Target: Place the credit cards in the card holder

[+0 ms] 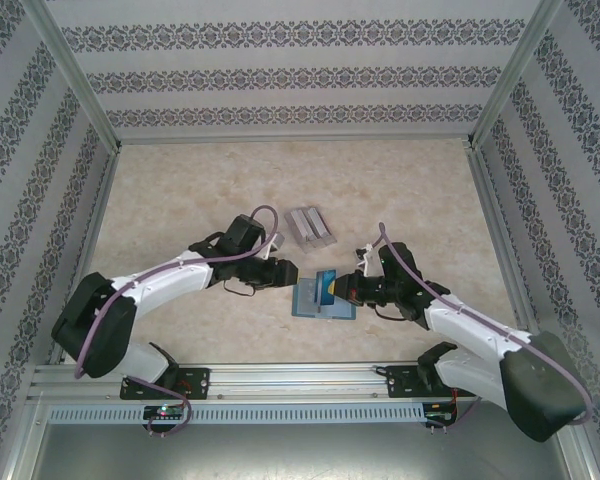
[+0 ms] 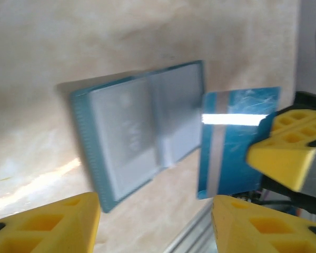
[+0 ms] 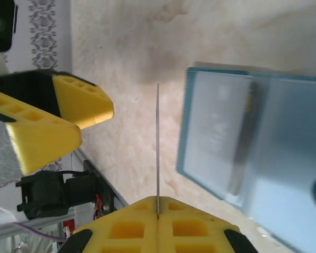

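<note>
**Right pincer grips a blue credit card beside the open card holder**

Its jaws are pressed shut on one edge of the card, which juts straight out past the fingertips, edge-on in the right wrist view. The teal holder lies opened flat on the bench, lighter inside up, close under the card and off to one side of it. The left pincer stands partly open and empty, just beside the holder's left edge. Grey cards lie farther back. The right arm is better placed; the card probably needs tipping flat toward a pocket.
</note>
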You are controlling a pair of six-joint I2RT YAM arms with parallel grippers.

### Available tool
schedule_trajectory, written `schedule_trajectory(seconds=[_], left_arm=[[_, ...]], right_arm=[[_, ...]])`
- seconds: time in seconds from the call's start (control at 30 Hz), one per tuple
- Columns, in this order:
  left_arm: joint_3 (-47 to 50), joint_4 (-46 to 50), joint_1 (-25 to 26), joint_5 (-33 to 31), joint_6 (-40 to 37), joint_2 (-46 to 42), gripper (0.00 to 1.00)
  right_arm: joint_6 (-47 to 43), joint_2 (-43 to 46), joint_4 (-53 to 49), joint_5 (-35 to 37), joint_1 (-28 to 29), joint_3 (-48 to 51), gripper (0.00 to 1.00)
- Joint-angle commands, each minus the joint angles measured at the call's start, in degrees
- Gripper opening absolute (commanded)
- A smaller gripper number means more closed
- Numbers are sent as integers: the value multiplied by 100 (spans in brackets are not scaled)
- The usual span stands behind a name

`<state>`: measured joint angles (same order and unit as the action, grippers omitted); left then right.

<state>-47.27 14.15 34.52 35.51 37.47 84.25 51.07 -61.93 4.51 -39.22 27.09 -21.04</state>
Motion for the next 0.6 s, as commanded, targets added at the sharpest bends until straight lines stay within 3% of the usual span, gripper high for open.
schedule_trajectory(seconds=[0.0,0.17,0.33,0.57], left_arm=[[23,334,74,-386,22,292,57],[-9,314,194,-659,127,769,53],[-162,348,301,-715,115,1238,37],[-242,229,340,-682,166,1528,32]], right_arm=[[-133,-332,102,-270,-158,100,7],[-351,-711,122,-352,-281,100,7],[-499,-1053,299,-418,-388,284,8],[-518,-1342,703,-679,-494,396,8]])
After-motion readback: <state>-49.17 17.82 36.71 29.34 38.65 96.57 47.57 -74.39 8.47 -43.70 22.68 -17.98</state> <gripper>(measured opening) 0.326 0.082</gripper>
